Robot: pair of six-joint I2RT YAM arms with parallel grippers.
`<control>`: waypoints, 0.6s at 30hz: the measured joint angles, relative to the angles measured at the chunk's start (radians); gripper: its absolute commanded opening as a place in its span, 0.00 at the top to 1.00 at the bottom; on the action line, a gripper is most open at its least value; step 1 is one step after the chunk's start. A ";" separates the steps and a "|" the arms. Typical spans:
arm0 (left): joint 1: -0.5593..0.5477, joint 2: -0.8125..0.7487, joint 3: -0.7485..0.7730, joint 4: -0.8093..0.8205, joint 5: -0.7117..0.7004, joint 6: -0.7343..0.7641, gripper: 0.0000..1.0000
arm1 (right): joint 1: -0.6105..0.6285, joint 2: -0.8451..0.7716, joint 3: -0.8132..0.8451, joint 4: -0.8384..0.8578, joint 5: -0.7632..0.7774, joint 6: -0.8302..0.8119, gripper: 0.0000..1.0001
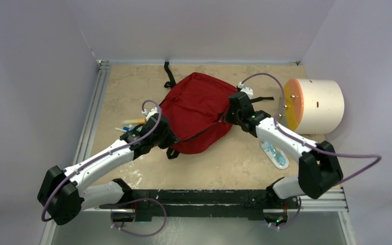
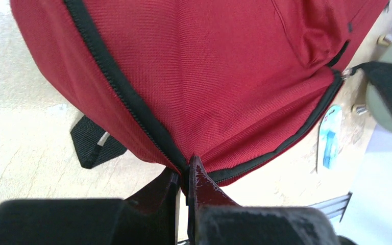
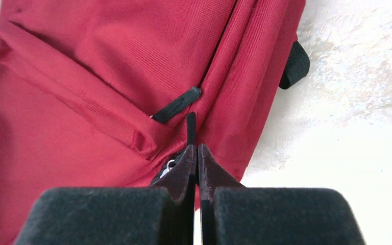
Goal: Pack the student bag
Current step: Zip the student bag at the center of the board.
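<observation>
The student bag [image 1: 196, 109] is a dark-red backpack lying flat in the middle of the table. My left gripper [image 1: 164, 137] is at its near-left edge. In the left wrist view the gripper [image 2: 188, 171] is shut on the bag's [image 2: 224, 76] fabric edge, right at the black zipper line [image 2: 127, 97]. My right gripper [image 1: 229, 115] is at the bag's right side. In the right wrist view the gripper [image 3: 197, 149] is shut on a black zipper pull [image 3: 191, 125] that sticks out above the fingertips, against the bag [image 3: 81, 102]. A second pull [image 3: 176, 104] lies loose beside it.
A cream cylinder with an orange-yellow face [image 1: 314, 104] lies at the back right. A blue-and-white packet [image 1: 274, 153] lies near the right arm. Small pens and items [image 1: 130, 124] lie left of the bag. A black strap [image 1: 169, 76] trails behind the bag. Walls enclose the table.
</observation>
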 measured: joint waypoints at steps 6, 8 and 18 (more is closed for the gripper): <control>0.002 0.071 -0.008 0.039 0.093 0.100 0.72 | -0.025 -0.163 -0.026 0.014 0.019 -0.016 0.74; 0.002 0.082 -0.018 0.038 0.106 0.117 0.64 | -0.037 -0.224 -0.035 0.024 0.033 -0.017 0.67; 0.009 0.063 -0.020 0.007 0.086 0.135 0.45 | -0.041 -0.378 -0.123 0.043 0.029 -0.010 0.44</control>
